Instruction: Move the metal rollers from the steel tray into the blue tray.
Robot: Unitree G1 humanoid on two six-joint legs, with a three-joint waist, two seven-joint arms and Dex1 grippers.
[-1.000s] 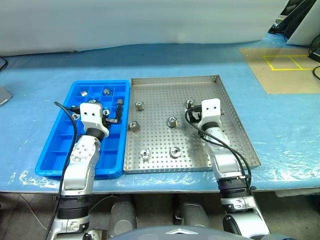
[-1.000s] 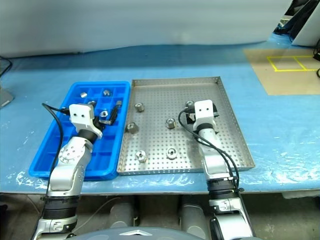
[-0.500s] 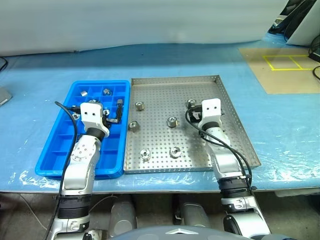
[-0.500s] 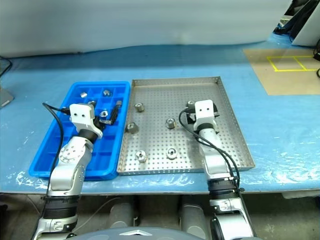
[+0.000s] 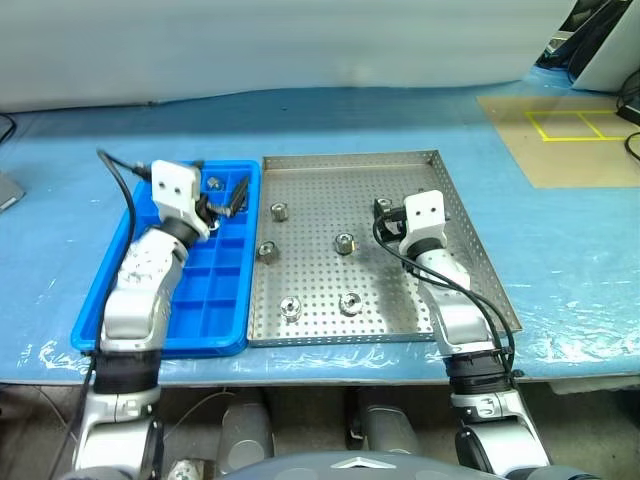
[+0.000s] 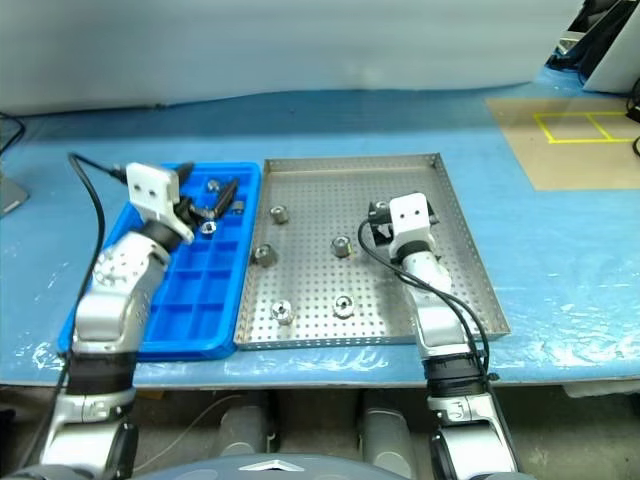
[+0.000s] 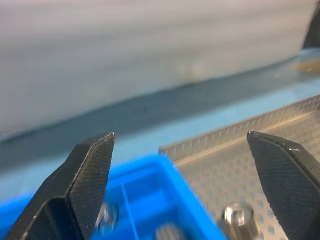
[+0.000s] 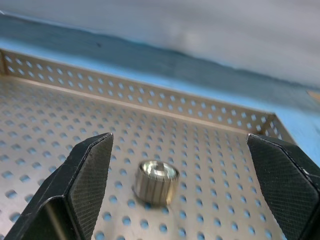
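The steel tray [image 5: 400, 300] holds six metal rollers [image 5: 344, 242]; others are seated in the blue tray [image 5: 130, 290]. The left gripper [image 5: 228, 200] is now raised higher over the blue tray, jaws wide, empty. The right gripper [image 8: 185, 175], fully open, brackets one roller [image 8: 156, 181] untouched.

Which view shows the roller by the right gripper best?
Right wrist view: the roller stands close up on the steel tray, between the open fingers. In both eye views it's a speck mostly hidden behind the right gripper.
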